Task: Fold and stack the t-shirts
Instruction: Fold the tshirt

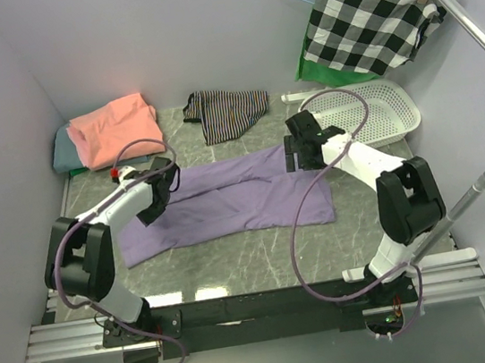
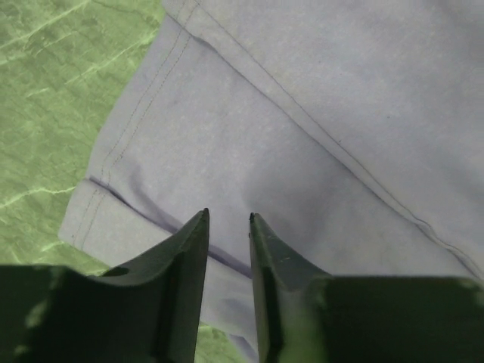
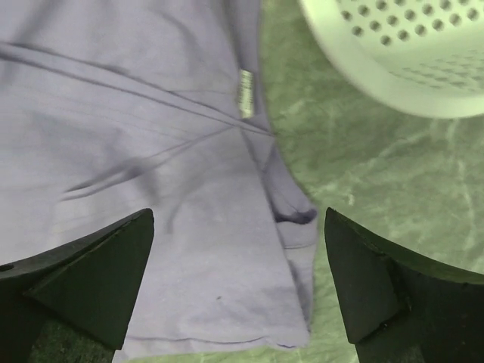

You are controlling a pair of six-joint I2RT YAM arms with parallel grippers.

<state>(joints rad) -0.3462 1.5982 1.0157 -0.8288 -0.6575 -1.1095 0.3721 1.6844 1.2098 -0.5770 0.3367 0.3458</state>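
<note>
The lavender-purple t-shirt (image 1: 228, 203) lies folded into a long strip across the middle of the table. My left gripper (image 1: 157, 204) hovers low over its left part near a sleeve hem (image 2: 98, 204); in the left wrist view the gripper (image 2: 228, 216) has its jaws only slightly apart, with nothing between them. My right gripper (image 1: 300, 152) is over the shirt's right end, wide open and empty (image 3: 239, 216), above a folded edge with a small tag (image 3: 245, 93). The salmon-pink t-shirt (image 1: 116, 127) lies folded at the back left on the grey-teal t-shirt (image 1: 62, 151).
A black-and-white striped cloth (image 1: 225, 112) lies at the back centre. A white perforated basket (image 1: 369, 114) sits at the back right, its rim (image 3: 393, 83) close to my right gripper. A checked cloth on a wooden hanger (image 1: 369, 19) hangs above. A metal rail (image 1: 463, 15) runs along the right.
</note>
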